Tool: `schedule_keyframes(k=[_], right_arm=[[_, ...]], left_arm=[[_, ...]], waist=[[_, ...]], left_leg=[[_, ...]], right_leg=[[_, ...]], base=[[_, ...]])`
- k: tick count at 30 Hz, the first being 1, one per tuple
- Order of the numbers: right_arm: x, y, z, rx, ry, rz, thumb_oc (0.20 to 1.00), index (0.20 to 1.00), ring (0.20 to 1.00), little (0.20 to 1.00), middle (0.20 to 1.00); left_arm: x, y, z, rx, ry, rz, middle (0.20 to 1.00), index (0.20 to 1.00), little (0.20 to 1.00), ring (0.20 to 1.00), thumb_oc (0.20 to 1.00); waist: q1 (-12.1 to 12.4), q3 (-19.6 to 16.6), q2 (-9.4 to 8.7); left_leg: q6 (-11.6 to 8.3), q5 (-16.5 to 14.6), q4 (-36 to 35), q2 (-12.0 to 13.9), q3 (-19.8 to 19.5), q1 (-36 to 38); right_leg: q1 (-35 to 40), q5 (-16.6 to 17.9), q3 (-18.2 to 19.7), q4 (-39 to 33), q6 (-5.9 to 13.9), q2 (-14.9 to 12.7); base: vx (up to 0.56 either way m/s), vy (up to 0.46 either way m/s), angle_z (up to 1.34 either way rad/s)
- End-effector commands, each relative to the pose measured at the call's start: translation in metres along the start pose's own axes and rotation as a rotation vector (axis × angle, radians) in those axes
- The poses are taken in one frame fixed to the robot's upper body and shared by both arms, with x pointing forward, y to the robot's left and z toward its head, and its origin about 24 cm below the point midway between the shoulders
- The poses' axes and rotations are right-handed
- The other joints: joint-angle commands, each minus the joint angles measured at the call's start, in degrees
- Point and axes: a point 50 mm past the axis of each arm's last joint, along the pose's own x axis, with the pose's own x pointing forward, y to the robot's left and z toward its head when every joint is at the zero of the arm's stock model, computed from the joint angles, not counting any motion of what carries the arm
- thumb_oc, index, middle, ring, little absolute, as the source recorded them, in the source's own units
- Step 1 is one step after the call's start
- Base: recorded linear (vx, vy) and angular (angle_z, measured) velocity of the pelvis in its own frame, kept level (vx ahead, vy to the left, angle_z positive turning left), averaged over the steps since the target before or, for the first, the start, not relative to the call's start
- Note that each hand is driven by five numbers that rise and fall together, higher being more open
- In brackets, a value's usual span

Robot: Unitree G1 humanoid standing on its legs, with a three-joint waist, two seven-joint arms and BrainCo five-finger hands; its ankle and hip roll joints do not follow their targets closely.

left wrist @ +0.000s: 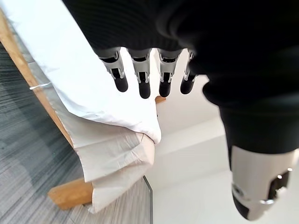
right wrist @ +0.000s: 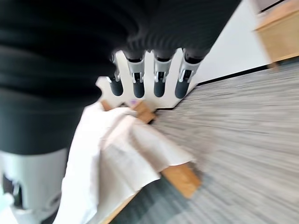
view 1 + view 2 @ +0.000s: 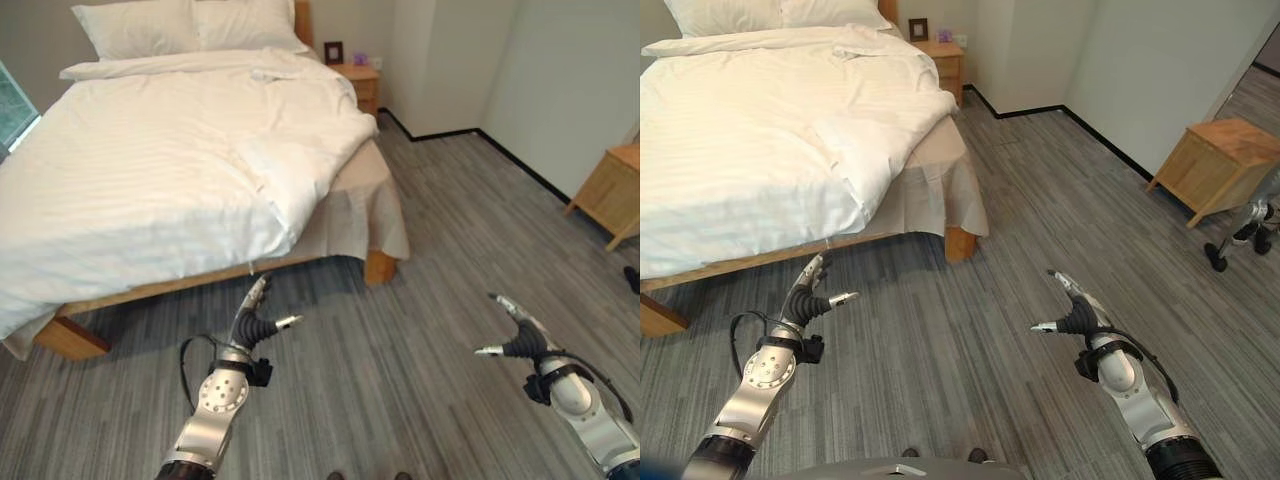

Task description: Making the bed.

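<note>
Both hands are hovering with fingers straight and empty over the floor (image 3: 420,300) short of the bed (image 3: 150,170), left hand (image 3: 252,318) near its foot edge, right hand (image 3: 515,332) well apart, the rumpled duvet (image 3: 290,170) lying across the bed.

Floor (image 3: 450,250): grey striped carpet.
Nightstand (image 3: 360,82): by the bed's head, bearing a small frame (image 3: 333,52).
Wooden cabinet (image 3: 1217,165): against the right wall.

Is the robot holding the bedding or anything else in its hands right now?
No, nothing is held. The left hand and right hand both hang open above the floor, short of the white duvet.
</note>
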Motion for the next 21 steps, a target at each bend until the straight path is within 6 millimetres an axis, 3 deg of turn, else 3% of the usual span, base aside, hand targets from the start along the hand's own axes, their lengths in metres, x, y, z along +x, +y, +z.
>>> schedule_keyframes(k=[1,2,8,9,10,11,12,13,15,18,19,21], right_arm=[[0.008,-0.023,0.030,0.000,-0.178,-0.050,1.000,1.000,1.000,1.000,1.000],[0.008,-0.023,0.039,-0.007,-0.220,-0.040,1.000,1.000,1.000,1.000,1.000],[0.002,-0.016,0.047,0.013,-0.246,-0.011,1.000,1.000,1.000,1.000,1.000],[0.001,-0.016,0.047,0.020,-0.245,-0.011,1.000,1.000,1.000,1.000,1.000],[0.001,-0.016,0.047,0.020,-0.245,-0.012,1.000,1.000,1.000,1.000,1.000],[-0.001,-0.019,0.049,0.018,-0.254,-0.027,1.000,1.000,1.000,1.000,1.000],[-0.002,-0.019,0.049,0.015,-0.256,-0.029,1.000,1.000,1.000,1.000,1.000],[-0.002,-0.020,0.049,0.015,-0.257,-0.031,1.000,1.000,1.000,1.000,1.000],[-0.003,-0.019,0.045,-0.002,-0.234,-0.021,1.000,1.000,1.000,1.000,1.000],[-0.002,-0.016,0.045,-0.013,-0.226,-0.011,1.000,1.000,1.000,1.000,1.000],[0.001,-0.013,0.044,-0.014,-0.220,0.001,1.000,1.000,1.000,1.000,1.000],[0.006,-0.017,0.047,-0.041,-0.237,-0.004,1.000,1.000,1.000,1.000,1.000]], left_arm=[[0.007,-0.004,0.015,0.042,-0.100,-0.068,1.000,1.000,1.000,1.000,1.000],[0.006,-0.008,0.016,0.034,-0.101,-0.098,1.000,1.000,1.000,1.000,1.000],[0.000,-0.012,0.013,0.001,-0.077,-0.126,1.000,1.000,1.000,1.000,1.000],[-0.002,-0.012,0.013,-0.030,-0.076,-0.122,1.000,1.000,1.000,1.000,1.000],[-0.002,-0.012,0.013,-0.030,-0.076,-0.122,1.000,1.000,1.000,1.000,1.000],[-0.002,-0.011,0.016,-0.051,-0.084,-0.110,1.000,1.000,1.000,1.000,1.000],[-0.001,-0.012,0.017,-0.058,-0.085,-0.108,1.000,1.000,1.000,1.000,1.000],[-0.001,-0.012,0.017,-0.058,-0.086,-0.108,1.000,1.000,1.000,1.000,1.000],[-0.002,-0.014,0.016,-0.062,-0.079,-0.117,1.000,1.000,1.000,1.000,1.000],[-0.003,-0.015,0.013,-0.061,-0.065,-0.118,1.000,1.000,1.000,1.000,1.000],[-0.005,-0.018,0.010,-0.060,-0.047,-0.124,1.000,1.000,1.000,1.000,1.000],[-0.004,-0.021,0.009,-0.052,-0.044,-0.134,1.000,1.000,1.000,1.000,1.000]], waist=[[0.8,-2.1,-0.04],[0.7,-2.0,-0.04],[0.4,-1.1,0.16],[0.7,1.6,-0.41],[0.7,1.7,-0.40],[1.5,5.0,-1.14],[1.8,6.2,-1.24],[1.6,6.3,-1.09],[1.7,7.7,-1.40],[2.2,8.0,-1.63],[2.9,7.2,-0.85],[3.8,6.9,0.09]], left_leg=[[-3.70,-3.9,0.7,3.9,-1.0,0.0],[-3.83,-3.9,0.7,4.1,-1.0,0.0],[-4.17,-3.8,0.7,4.8,-1.2,0.6],[-5.03,-4.5,8.3,5.0,-1.1,-2.6],[-5.07,-5.1,9.4,5.1,-1.3,-3.2],[-7.45,-1.7,21.9,5.7,-2.1,-9.7],[-8.77,0.9,27.7,6.4,-2.6,-12.9],[-8.89,0.7,28.5,6.6,-2.9,-13.5],[-8.30,3.5,33.2,8.2,-0.7,-17.5],[-6.22,1.1,29.7,8.0,3.2,-20.8],[-5.23,1.7,17.9,6.8,6.3,-20.4],[-6.22,6.0,4.9,7.1,7.6,-20.3]], right_leg=[[-0.5,-2.1,-0.1,1.0,4.93,-3.9],[-0.5,-2.3,-0.2,1.0,4.81,-3.7],[-0.4,-3.4,0.2,1.0,4.26,-2.8],[0.0,-4.0,0.5,1.0,3.49,-3.0],[-0.1,-4.0,0.5,1.0,3.45,-3.0],[1.1,-4.7,0.4,1.0,1.87,-2.9],[1.6,-4.9,0.1,1.0,1.11,-2.5],[1.6,-4.9,-0.1,1.0,1.00,-2.3],[2.7,-6.4,-0.8,1.0,0.15,-1.6],[3.3,-7.6,-0.6,1.0,0.36,-1.4],[3.7,-9.0,0.1,1.0,1.23,-0.4],[5.2,-10.8,0.3,1.0,1.94,0.5]], base=[[0.05,-0.057,0.00],[0.05,-0.058,0.00],[0.04,-0.080,0.01],[-0.05,-0.103,0.00],[-0.11,-0.198,-0.01],[-0.06,-0.173,-0.01],[-0.06,-0.175,0.14],[0.02,-0.106,0.09],[0.11,-0.108,-0.07],[0.23,-0.022,0.00],[0.40,0.098,0.06],[0.46,0.092,-0.01]])
